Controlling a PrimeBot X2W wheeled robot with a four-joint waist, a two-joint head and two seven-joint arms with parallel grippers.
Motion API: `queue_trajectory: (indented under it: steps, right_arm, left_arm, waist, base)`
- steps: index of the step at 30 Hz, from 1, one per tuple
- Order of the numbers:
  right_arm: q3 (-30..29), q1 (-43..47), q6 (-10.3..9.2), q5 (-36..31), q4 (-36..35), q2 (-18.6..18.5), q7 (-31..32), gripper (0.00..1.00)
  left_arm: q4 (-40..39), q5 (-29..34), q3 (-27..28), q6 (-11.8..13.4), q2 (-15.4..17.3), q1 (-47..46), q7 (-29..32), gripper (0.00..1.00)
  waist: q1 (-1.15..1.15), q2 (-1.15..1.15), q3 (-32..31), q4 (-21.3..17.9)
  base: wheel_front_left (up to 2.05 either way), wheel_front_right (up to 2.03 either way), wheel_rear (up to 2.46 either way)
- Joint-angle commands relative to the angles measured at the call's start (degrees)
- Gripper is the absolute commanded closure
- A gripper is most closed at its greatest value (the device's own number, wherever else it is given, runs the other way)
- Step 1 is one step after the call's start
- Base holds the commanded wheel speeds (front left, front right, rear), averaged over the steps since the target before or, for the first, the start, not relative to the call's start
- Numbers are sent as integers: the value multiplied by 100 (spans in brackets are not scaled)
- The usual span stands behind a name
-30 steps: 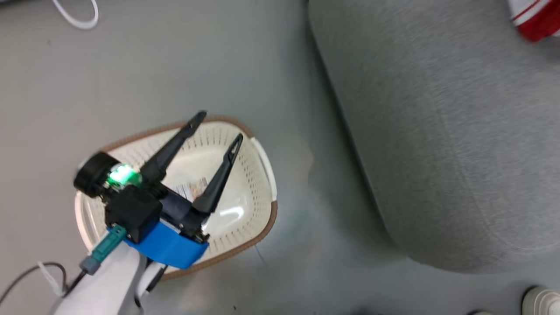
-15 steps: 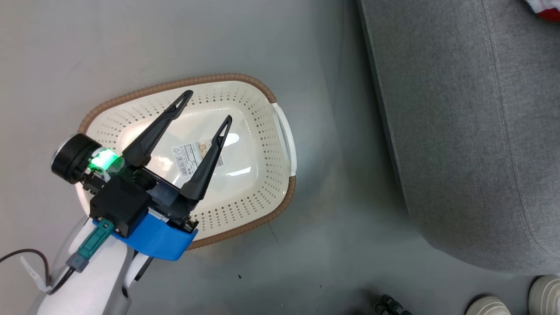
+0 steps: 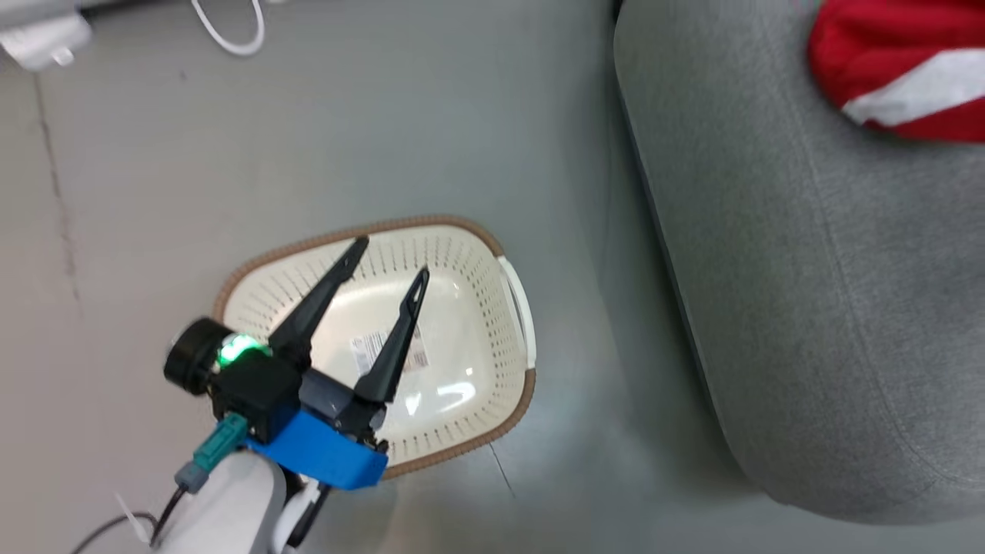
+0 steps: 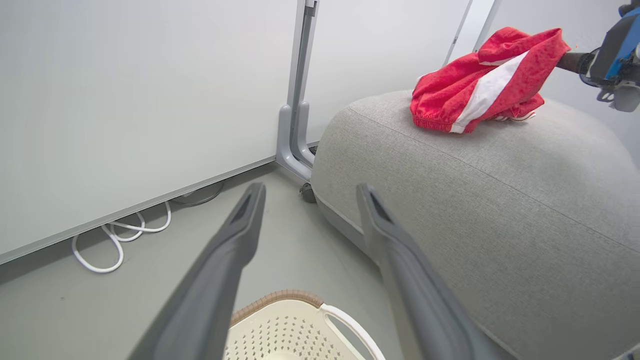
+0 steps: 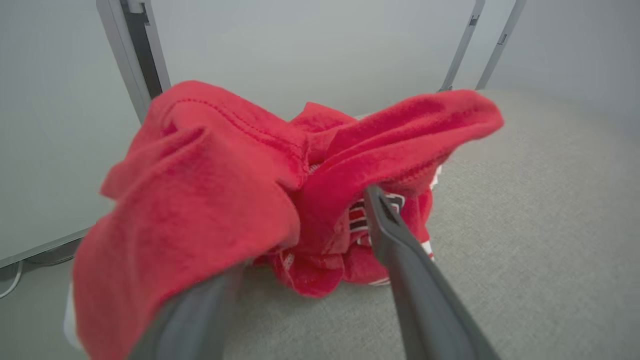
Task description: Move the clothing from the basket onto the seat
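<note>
The red clothing [image 3: 885, 46] with a white stripe lies bunched on top of the grey seat [image 3: 808, 308], at its far right in the head view. My right gripper [image 5: 305, 225] stands open at it. One finger is buried under a fold of the clothing [image 5: 225, 175] and the other finger [image 5: 400, 260] is bare beside it. From the left wrist, the clothing [image 4: 480, 85] rests on the seat [image 4: 500, 200]. My left gripper [image 3: 392, 258] hangs open above the cream basket [image 3: 485, 308], which holds only a label.
The basket stands on grey floor left of the seat. A white cable [image 3: 231, 38] loops on the floor by the wall, and a grey panel post [image 4: 297, 100] stands at the seat's far corner. The basket's rim [image 4: 280, 297] lies under my left fingers.
The head camera has shifted, so more of the clothing on the seat shows at the top right. My left gripper stays open over the basket.
</note>
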Motion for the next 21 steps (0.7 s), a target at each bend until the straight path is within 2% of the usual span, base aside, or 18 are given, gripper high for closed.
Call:
queue_trajectory:
  steps: [1, 6, 11, 18, 21]
  right_arm:
    - [33, 197, -2, -8, -59, -37, 3, 0]
    - [99, 1076, -2, -13, -737, 148, 233, 0]
    - [234, 2160, -2, -127, -1929, 506, 560, 0]
    - [404, 3652, -2, -375, -3925, 1270, 964, 0]
    - [515, 4095, -2, -372, -4516, 1681, 1018, 0]
  left_arm:
    - [54, -32, 48, -17, -47, 182, -17, 0]
    - [246, -124, 311, -44, -334, 736, -18, 0]
    - [363, -123, 574, -60, -568, 1209, -19, 0]
    - [438, -83, 973, -82, -783, 1693, -18, 0]
    - [462, -60, 1133, -90, -821, 1846, -19, 0]
  waist:
    - [0, 0, -640, 157]
    - [0, 0, -1456, 265]
    - [0, 0, -2075, 435]
    - [0, 0, -2580, 802]
    - [0, 0, -2710, 948]
  base:
    - [0, 0, 0]
    - [0, 0, 0]
    - [0, 0, 0]
    - [0, 0, 0]
    - [0, 0, 0]
